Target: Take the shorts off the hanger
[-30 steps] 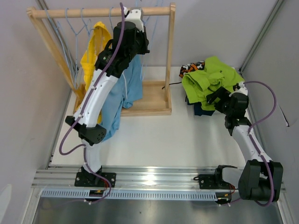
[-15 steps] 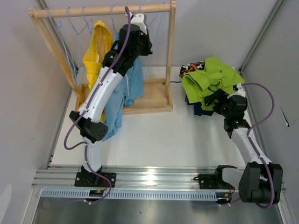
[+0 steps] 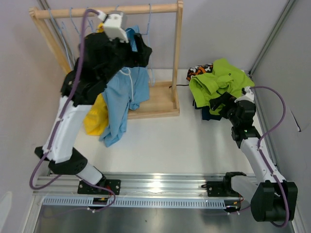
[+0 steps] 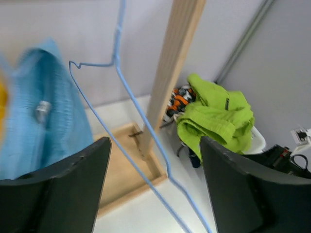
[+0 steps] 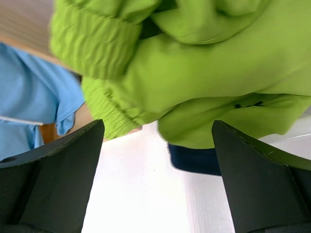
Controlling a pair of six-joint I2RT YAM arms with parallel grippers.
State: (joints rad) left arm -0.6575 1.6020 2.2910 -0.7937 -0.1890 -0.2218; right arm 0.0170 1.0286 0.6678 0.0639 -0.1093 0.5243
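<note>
Top view: left arm covers upper part of yellow shorts and part of light blue shorts. Navy shorts mostly buried under lime green shorts; patterned shorts show edge only.
Left wrist view: light blue shorts blurred, cut by left edge; blue wire hanger runs off top and bottom edges.
Right wrist view: lime green shorts cut by top edge; navy shorts show as strip only.

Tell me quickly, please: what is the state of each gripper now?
Left gripper: open, holding nothing.
Right gripper: open, holding nothing; the green shorts are just ahead.
</note>
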